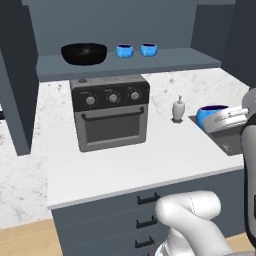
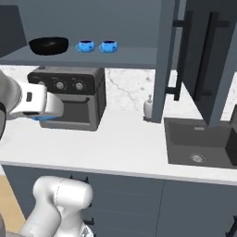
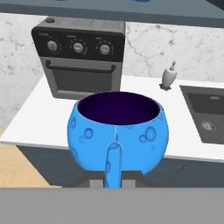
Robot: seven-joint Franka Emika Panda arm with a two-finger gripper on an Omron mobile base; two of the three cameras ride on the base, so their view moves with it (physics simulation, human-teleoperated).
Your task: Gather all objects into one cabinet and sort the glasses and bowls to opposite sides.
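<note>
A wide black bowl (image 1: 84, 53) (image 2: 48, 45) stands at the left of the blue-grey cabinet's shelf (image 1: 150, 64) (image 2: 125, 58). Two small blue cups (image 1: 124, 50) (image 1: 148, 49) (image 2: 85, 46) (image 2: 108, 46) stand side by side just right of it. My gripper (image 3: 113, 180) (image 1: 226, 120) is shut on a third blue cup (image 3: 118, 131) (image 1: 209, 115), held by its handle in the air in front of the counter. In the hand view this cup is upright, with a dark inside. A sliver of it (image 2: 46, 119) peeks out below my hand in the right base view.
A grey countertop oven (image 1: 111, 112) (image 2: 69, 95) (image 3: 78, 59) stands under the shelf. A pale soap bottle (image 1: 178, 109) (image 2: 148, 107) (image 3: 168, 76) stands beside a dark sink (image 2: 201, 143) (image 3: 205, 118). An open cabinet door with a black bar handle (image 2: 210, 51) hangs over the sink.
</note>
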